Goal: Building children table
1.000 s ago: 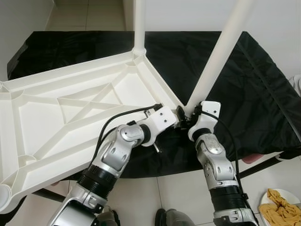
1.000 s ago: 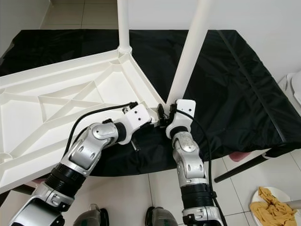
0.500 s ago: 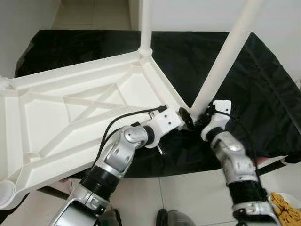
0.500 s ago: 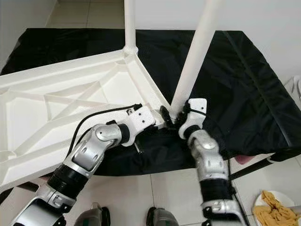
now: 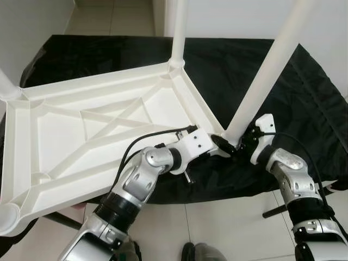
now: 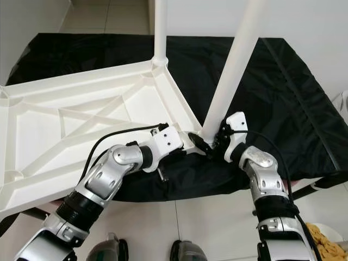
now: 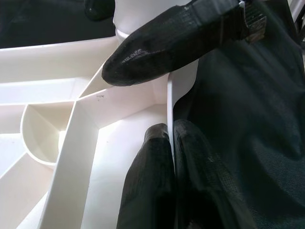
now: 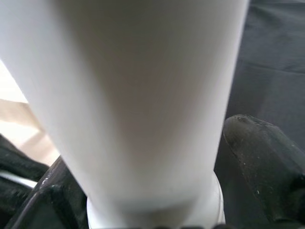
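While the upturned white tabletop (image 5: 98,130) lies on a black cloth (image 5: 304,103), the left gripper (image 7: 167,143) pinches its rim and the right gripper (image 5: 239,142) clasps a leg (image 5: 261,81) at its corner socket.

A black cloth (image 5: 304,103) covers the low surface against the back wall, creased and hanging over the near edge with a glossy sheen. Beneath it a dark leg (image 5: 277,209) angles down to the floor. The floor (image 5: 228,228) is laid in large pale tiles with thin grey joints, and more of the same tiling (image 5: 114,19) runs away beyond the cloth. A plain white wall (image 5: 32,32) stands on the left; another white wall (image 6: 304,22) rises behind. The light is soft and even.
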Robot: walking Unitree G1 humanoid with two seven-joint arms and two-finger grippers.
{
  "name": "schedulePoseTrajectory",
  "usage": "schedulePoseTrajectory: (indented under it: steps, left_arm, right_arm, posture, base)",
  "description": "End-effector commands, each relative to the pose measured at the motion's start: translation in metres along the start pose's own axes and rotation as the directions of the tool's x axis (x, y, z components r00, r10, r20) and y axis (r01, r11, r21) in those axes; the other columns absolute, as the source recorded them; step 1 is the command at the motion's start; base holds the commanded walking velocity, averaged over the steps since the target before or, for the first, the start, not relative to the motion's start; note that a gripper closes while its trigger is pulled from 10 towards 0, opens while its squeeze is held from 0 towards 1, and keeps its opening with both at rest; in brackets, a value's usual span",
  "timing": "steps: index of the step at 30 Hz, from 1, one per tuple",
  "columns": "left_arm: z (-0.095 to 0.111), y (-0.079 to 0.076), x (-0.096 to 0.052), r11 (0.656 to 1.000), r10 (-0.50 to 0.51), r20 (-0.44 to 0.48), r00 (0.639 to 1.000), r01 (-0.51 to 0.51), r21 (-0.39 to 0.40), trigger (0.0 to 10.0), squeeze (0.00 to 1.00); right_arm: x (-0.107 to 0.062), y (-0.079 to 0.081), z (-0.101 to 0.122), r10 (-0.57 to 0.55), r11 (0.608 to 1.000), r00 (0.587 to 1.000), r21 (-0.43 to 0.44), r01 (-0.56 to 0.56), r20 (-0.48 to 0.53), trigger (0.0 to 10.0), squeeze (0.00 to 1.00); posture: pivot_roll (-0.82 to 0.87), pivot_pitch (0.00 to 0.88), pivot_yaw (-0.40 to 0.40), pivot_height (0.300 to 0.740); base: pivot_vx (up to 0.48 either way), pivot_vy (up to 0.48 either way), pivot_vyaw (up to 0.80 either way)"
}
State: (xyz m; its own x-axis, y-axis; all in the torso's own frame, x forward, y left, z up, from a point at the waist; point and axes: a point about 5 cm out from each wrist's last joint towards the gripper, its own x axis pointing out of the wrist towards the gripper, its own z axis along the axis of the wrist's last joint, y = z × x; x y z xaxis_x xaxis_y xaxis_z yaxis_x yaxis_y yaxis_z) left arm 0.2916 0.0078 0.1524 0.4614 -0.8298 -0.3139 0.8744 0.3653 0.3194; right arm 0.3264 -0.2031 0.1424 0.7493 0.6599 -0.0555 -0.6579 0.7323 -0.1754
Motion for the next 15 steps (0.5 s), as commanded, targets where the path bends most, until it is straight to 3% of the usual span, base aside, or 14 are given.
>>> schedulePoseTrajectory:
  steps: [1, 4, 5, 6, 15]
  left_arm:
    - [0.005, -0.008, 0.001, 0.999, -0.040, 0.055, 0.998, 0.041, -0.021, 10.0, 0.00]
    - [0.005, -0.009, 0.001, 0.999, -0.044, 0.057, 0.997, 0.045, -0.015, 10.0, 0.00]
    - [0.006, -0.008, 0.001, 0.999, -0.043, 0.057, 0.997, 0.043, -0.015, 10.0, 0.00]
    - [0.006, -0.009, 0.001, 0.999, -0.042, 0.056, 0.998, 0.043, -0.016, 10.0, 0.00]
    - [0.006, -0.011, 0.001, 0.999, -0.046, 0.057, 0.997, 0.047, -0.019, 10.0, 0.00]
  right_arm:
    - [-0.006, -0.006, -0.005, 0.009, 1.000, 0.999, -0.010, -0.009, -0.042, 10.0, 0.00]
    - [-0.007, -0.005, -0.008, 0.041, 0.999, 0.998, -0.004, -0.041, -0.054, 10.0, 0.00]
    - [-0.008, -0.004, -0.011, 0.056, 0.998, 0.996, 0.014, -0.055, -0.064, 4.6, 0.00]
    - [-0.010, -0.002, -0.016, 0.081, 0.996, 0.994, 0.032, -0.078, -0.076, 0.0, 0.00]
    - [-0.017, 0.001, -0.030, 0.094, 0.991, 0.991, 0.101, -0.084, -0.096, 0.0, 0.00]
  posture:
    - [0.04, 0.067, -0.041, 0.740]
    - [0.04, 0.066, -0.041, 0.740]
    - [0.04, 0.065, -0.042, 0.740]
    - [0.04, 0.067, -0.041, 0.740]
    - [0.04, 0.070, -0.040, 0.740]
  base:
    - [0.000, 0.000, 0.00]
    - [0.000, 0.000, 0.00]
    - [0.000, 0.000, 0.00]
    - [0.000, 0.000, 0.00]
    - [0.000, 0.000, 0.00]
